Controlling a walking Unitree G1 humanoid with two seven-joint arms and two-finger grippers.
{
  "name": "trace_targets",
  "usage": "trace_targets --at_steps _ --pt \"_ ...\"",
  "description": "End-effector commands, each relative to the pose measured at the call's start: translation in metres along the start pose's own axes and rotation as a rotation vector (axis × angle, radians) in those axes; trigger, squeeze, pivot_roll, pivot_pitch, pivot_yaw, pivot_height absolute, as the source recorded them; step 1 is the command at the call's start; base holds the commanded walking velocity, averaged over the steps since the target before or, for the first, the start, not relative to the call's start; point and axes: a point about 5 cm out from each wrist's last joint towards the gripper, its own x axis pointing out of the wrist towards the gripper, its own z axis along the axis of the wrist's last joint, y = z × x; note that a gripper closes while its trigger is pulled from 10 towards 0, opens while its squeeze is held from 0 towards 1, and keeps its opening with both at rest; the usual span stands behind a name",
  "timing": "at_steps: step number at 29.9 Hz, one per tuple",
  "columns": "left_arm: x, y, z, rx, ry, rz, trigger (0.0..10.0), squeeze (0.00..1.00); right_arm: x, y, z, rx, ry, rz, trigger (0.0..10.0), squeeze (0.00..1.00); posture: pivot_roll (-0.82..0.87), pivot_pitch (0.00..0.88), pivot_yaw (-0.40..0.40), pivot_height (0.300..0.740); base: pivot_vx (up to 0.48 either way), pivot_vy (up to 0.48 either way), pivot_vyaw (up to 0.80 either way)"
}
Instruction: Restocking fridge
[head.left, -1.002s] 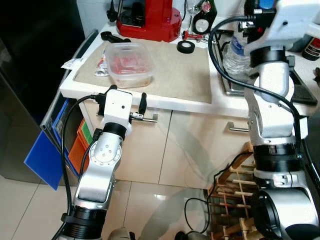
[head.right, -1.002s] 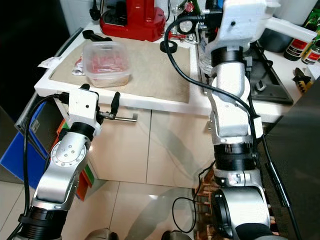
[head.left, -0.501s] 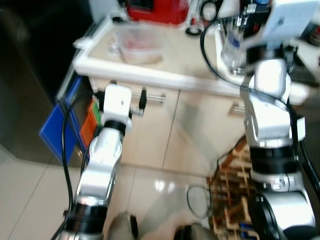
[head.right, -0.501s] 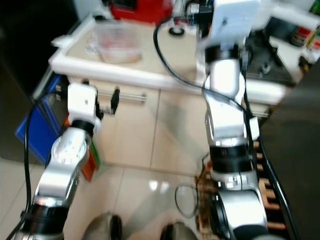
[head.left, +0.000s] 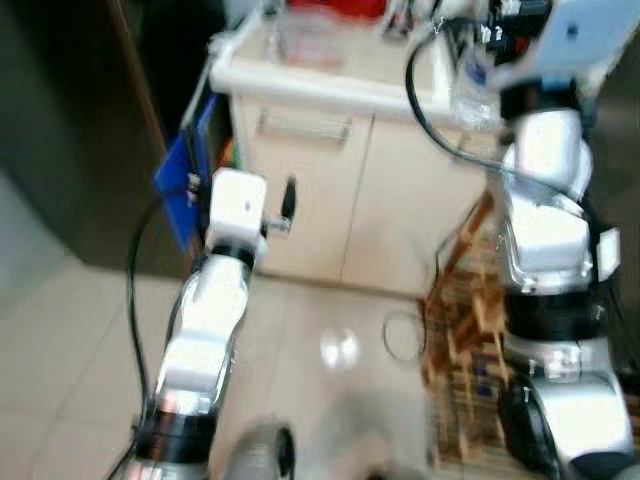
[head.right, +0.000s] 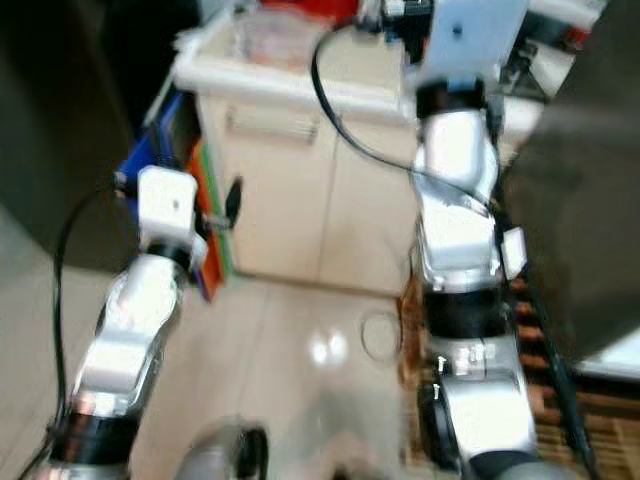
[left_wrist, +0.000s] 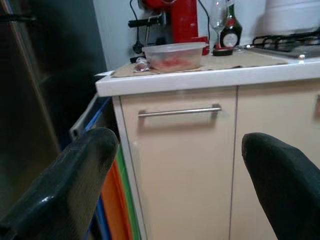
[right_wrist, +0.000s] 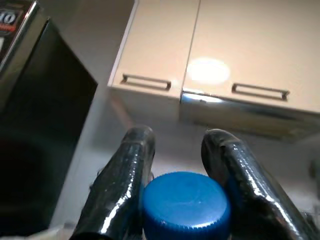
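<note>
Right pincer (right_wrist: 172, 165) clenched on blue-capped bottle (right_wrist: 186, 202), upper right, carried upright for fridge | left pincer (left_wrist: 175, 165) spread, empty, ready | food tub (left_wrist: 174, 55) waits on surface (left_wrist: 210, 75), upper centre

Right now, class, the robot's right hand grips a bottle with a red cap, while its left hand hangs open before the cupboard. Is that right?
Not quite. The cap of the bottle is blue, not red, as the right wrist view shows between the right hand's fingers. The rest holds: the left hand is open, facing the cupboard.
</note>
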Motion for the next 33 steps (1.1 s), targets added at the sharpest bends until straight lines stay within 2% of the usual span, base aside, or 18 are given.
trace_targets --at_steps 1,17,21,24,25,26,29,33 --pt "0.003 -0.003 0.006 -0.002 -0.022 -0.015 10.0 0.00 0.007 -0.007 0.010 -0.018 -0.048 -0.017 0.0 0.00 0.11 0.041 -0.038 0.732 -0.368 0.000 0.00" --pt "0.001 -0.005 -0.001 0.003 -0.005 -0.035 10.0 0.00 0.002 -0.008 0.000 -0.030 0.005 -0.011 0.0 0.00 0.10 0.048 -0.035 0.732 -0.023 0.000 0.00" --pt "-0.001 -0.004 -0.003 0.005 -0.008 -0.040 10.0 0.00 -0.002 -0.011 -0.005 -0.030 0.028 -0.018 0.0 0.00 0.10 0.048 -0.036 0.732 0.000 -0.452 0.00" --pt "-0.002 -0.002 -0.007 -0.004 0.005 -0.022 10.0 0.00 -0.012 -0.018 -0.015 -0.031 0.085 -0.027 0.0 0.00 0.11 0.049 -0.039 0.732 0.000 -0.442 0.00" --pt "-0.004 0.000 -0.009 -0.002 0.010 -0.016 10.0 0.00 -0.022 -0.024 -0.020 -0.025 0.121 -0.031 0.0 0.00 0.11 0.049 -0.038 0.732 0.000 -0.439 0.00" --pt "-0.004 0.000 -0.009 -0.002 0.010 -0.016 10.0 0.00 -0.022 -0.024 -0.020 -0.025 0.121 -0.031 0.0 0.00 0.11 0.049 -0.038 0.732 0.000 -0.439 0.00" --pt "-0.006 0.002 -0.011 0.000 0.015 -0.018 10.0 0.00 -0.036 -0.029 -0.023 0.010 0.174 -0.025 0.0 0.00 0.10 0.048 -0.040 0.732 0.000 -0.439 0.00" --pt "-0.008 0.001 -0.012 -0.012 0.008 -0.026 10.0 0.00 -0.065 -0.024 -0.034 0.030 0.284 0.006 0.0 0.00 0.09 0.043 -0.048 0.732 0.203 -0.308 0.00"
